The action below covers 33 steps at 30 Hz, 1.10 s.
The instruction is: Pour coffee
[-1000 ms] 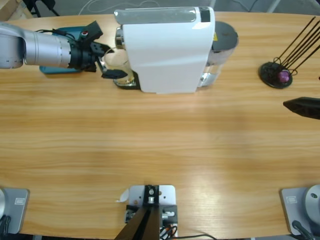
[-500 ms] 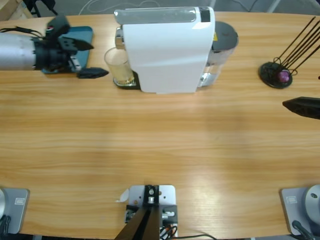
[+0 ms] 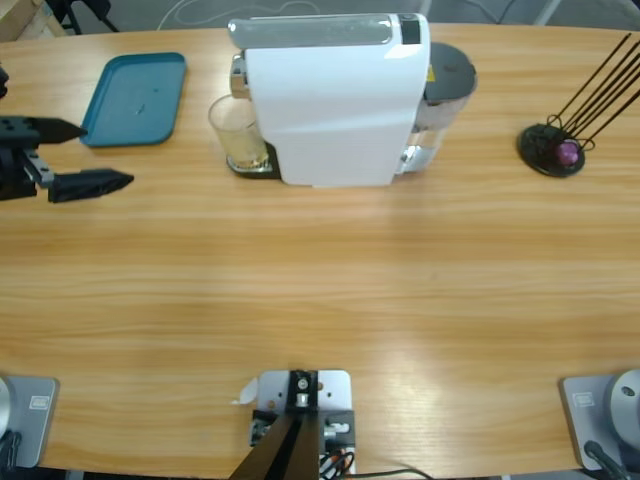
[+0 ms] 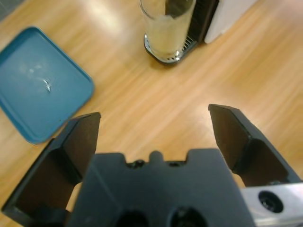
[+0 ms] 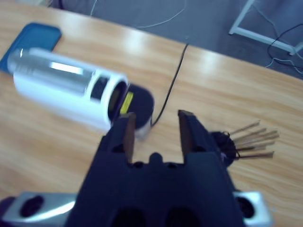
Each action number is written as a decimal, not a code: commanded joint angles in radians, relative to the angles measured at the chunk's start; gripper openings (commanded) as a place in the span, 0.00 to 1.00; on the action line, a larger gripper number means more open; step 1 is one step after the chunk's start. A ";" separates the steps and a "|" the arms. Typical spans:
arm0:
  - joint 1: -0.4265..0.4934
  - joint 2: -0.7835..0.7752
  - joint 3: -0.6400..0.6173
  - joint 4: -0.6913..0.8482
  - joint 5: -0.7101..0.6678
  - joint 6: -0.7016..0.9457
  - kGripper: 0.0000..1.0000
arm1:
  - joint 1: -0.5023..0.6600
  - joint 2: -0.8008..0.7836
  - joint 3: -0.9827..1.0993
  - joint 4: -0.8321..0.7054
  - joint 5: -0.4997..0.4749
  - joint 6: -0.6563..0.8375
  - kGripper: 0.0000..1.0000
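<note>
A: Where's the left tool (image 3: 78,158)?

B: Jaws spread wide, holding nothing, well left of the glass (image 3: 238,135). The right tool (image 5: 155,124) stands parted, also holding nothing.

A: And the coffee (image 4: 165,40)?

B: None yet in that glass on the machine (image 3: 335,100) tray. Probably slick, fragile; grip mid-wall, keep upright.

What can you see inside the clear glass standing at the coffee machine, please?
The glass holds no coffee yet. It stands on the machine's drip tray, whose surface beneath the glass is covered.
</note>
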 commanded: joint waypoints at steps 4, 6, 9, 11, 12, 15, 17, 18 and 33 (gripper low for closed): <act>-0.084 -0.074 -0.005 0.045 0.014 -0.067 1.00 | -0.046 0.368 -0.319 0.167 0.171 0.001 0.00; -0.095 -0.102 0.024 0.052 0.004 -0.062 1.00 | -0.050 0.401 -0.365 0.199 0.167 0.000 0.00; -0.095 -0.148 0.052 0.052 0.003 -0.062 1.00 | -0.059 0.447 -0.438 0.262 0.174 -0.002 0.00; -0.095 -0.150 0.052 0.051 0.004 -0.064 1.00 | -0.059 0.477 -0.462 0.280 0.174 -0.002 0.00; -0.095 -0.146 0.053 0.050 0.006 -0.064 1.00 | -0.059 0.488 -0.464 0.281 0.178 -0.001 0.00; -0.095 -0.128 0.058 0.048 0.012 -0.064 1.00 | -0.058 0.511 -0.478 0.287 0.201 -0.001 0.00; -0.095 -0.119 0.061 0.044 0.012 -0.064 1.00 | -0.042 0.527 -0.484 0.297 0.201 0.002 0.00; -0.096 -0.115 0.060 0.042 0.013 -0.064 1.00 | -0.033 0.533 -0.484 0.299 0.201 0.002 0.00; -0.096 -0.075 0.058 0.029 0.022 -0.066 1.00 | 0.004 0.541 -0.519 0.324 0.249 0.016 0.00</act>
